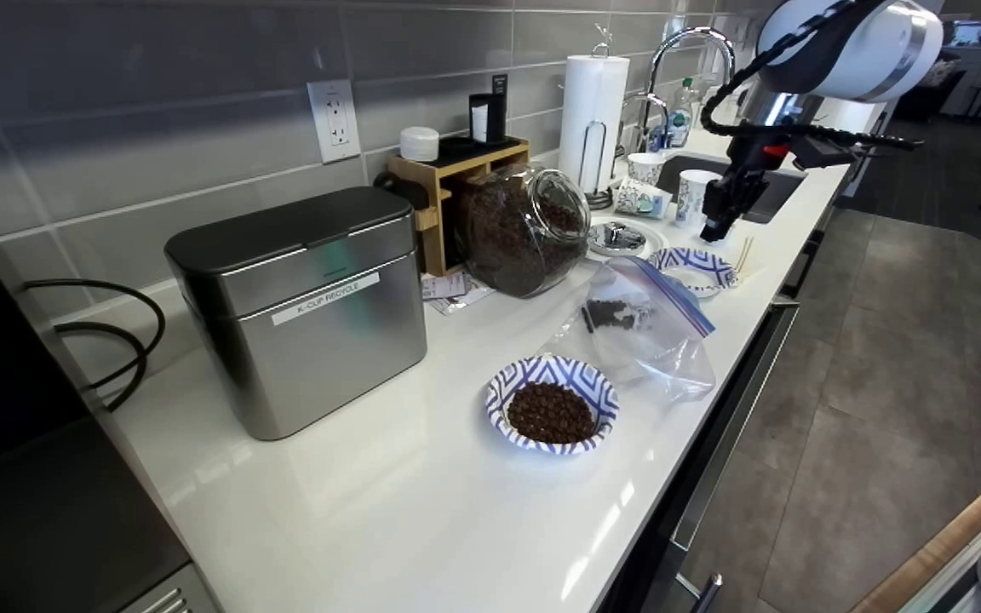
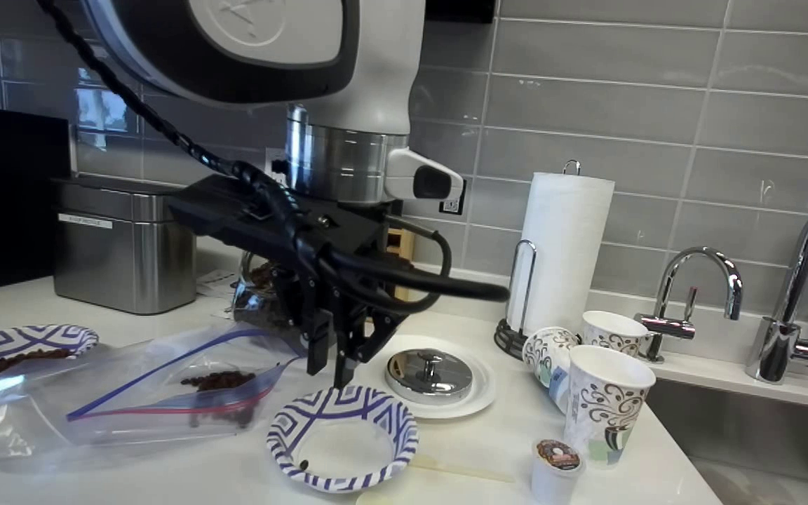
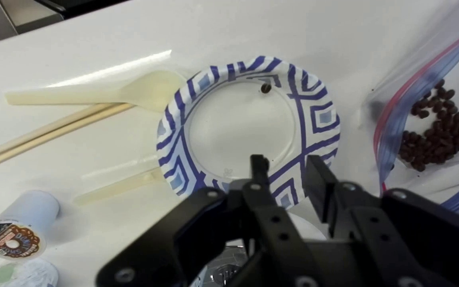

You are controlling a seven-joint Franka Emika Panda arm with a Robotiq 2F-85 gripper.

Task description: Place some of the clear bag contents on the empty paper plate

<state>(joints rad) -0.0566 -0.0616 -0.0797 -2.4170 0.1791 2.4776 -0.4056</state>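
Observation:
My gripper [image 3: 286, 161] hangs above the edge of the empty paper plate [image 3: 233, 127], its fingers parted. A dark speck shows beside the left fingertip [image 3: 258, 163]; I cannot tell whether it clings there or lies on the plate. One dark bean [image 3: 266, 88] sits inside the plate near its rim, visible also as a bean [image 2: 304, 464] in an exterior view. The clear bag [image 1: 661, 358] lies beside the plate, its zip mouth towards it. Inside, the clear bag contents [image 3: 438, 135] form a small pile of dark brown beans, seen in all views.
A patterned bowl [image 1: 594, 390] of beans stands past the bag. Behind are a glass jar [image 1: 512, 238] and a metal lid [image 2: 428, 375] on a white plate. A spoon [image 3: 150, 91], chopsticks [image 3: 54, 129], a coffee pod [image 2: 555, 470] and paper cups [image 2: 607, 400] lie on the sink side.

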